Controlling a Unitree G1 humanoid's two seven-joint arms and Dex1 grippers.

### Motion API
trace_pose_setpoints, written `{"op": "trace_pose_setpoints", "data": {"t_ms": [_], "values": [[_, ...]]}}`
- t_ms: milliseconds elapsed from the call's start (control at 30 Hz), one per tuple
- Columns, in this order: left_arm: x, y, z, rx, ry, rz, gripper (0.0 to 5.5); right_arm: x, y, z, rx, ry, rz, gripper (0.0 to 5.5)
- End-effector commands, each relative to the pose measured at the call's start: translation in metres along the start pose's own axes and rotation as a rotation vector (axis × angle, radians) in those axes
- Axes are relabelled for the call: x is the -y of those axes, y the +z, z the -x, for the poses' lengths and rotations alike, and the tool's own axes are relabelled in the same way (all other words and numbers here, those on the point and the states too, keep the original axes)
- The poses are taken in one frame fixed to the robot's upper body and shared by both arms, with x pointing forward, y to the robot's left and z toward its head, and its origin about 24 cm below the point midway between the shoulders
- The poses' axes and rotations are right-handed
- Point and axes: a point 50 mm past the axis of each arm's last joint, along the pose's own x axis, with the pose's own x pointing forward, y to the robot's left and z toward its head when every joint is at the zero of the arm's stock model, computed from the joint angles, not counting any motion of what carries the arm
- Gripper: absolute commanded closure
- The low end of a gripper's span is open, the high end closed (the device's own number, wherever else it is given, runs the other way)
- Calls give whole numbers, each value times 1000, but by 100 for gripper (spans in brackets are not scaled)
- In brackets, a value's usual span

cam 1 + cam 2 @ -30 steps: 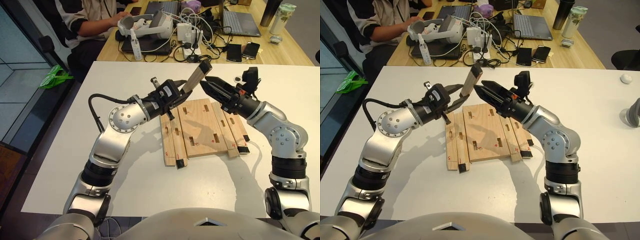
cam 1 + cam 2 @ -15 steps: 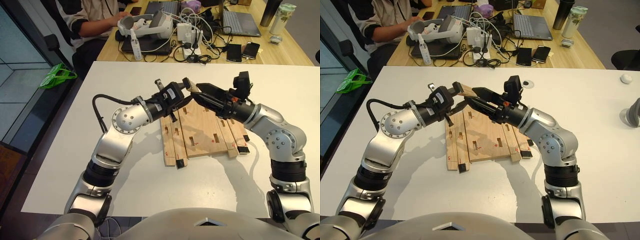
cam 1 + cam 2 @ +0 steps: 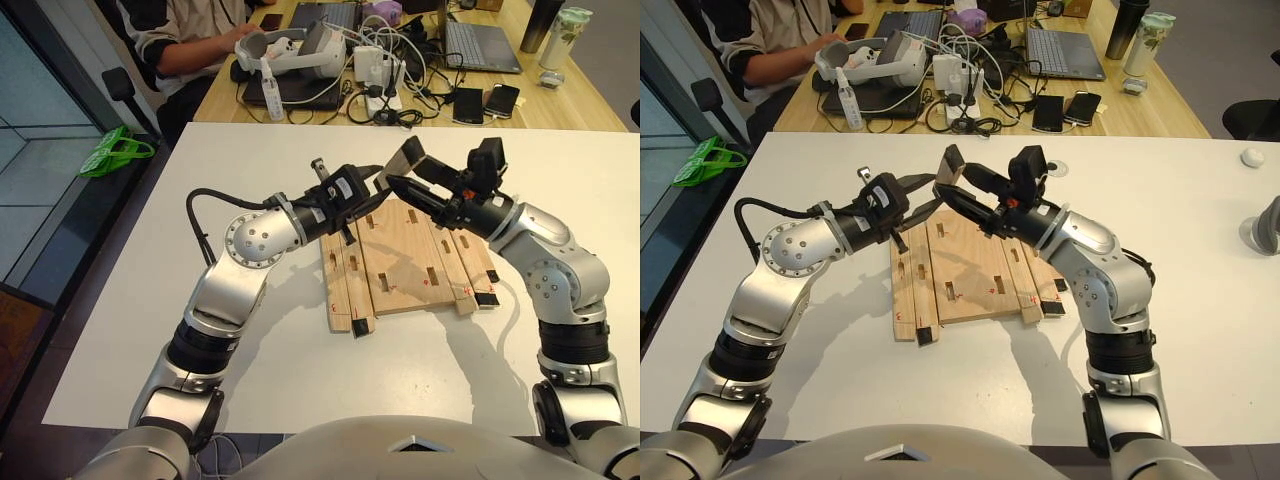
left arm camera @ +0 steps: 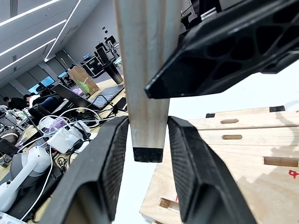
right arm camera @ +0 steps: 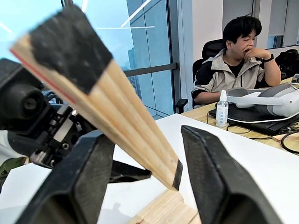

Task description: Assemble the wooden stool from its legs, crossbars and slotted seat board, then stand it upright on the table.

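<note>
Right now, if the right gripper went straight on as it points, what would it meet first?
The wooden leg: it lies between the open fingers of the right gripper. Just behind it seems to be the left gripper, which holds it.

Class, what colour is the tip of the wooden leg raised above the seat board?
Black tip on the wooden leg; clearest in the right wrist view.

Leg ran off the top edge in the left wrist view, and the right gripper covered part of it. From the head views, its lower end was hidden between the left gripper and the right. Seat board far edge was covered too. Right gripper contact with the leg: couldn't tell.
</note>
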Motion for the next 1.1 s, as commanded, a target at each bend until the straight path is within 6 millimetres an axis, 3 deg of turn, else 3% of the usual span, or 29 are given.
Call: {"op": "trace_pose_setpoints", "data": {"t_ms": [33,167,333,600,867,1100], "values": [[2,0,-1,-6,-11,-16,421,-5,9,0,65,18,-46,357],[2,-1,-1,-7,-10,-17,421,-7,15,1,97,32,-81,433],[1,-3,0,-17,-6,-25,421,-4,22,4,135,21,-116,484],[2,-2,-2,-16,-12,-62,421,-3,15,1,123,-3,-127,507],[7,-4,2,-11,-54,-13,315,9,16,1,190,-97,-167,512],[17,-7,5,-27,-98,13,199,41,25,24,237,-317,-165,512]]}}
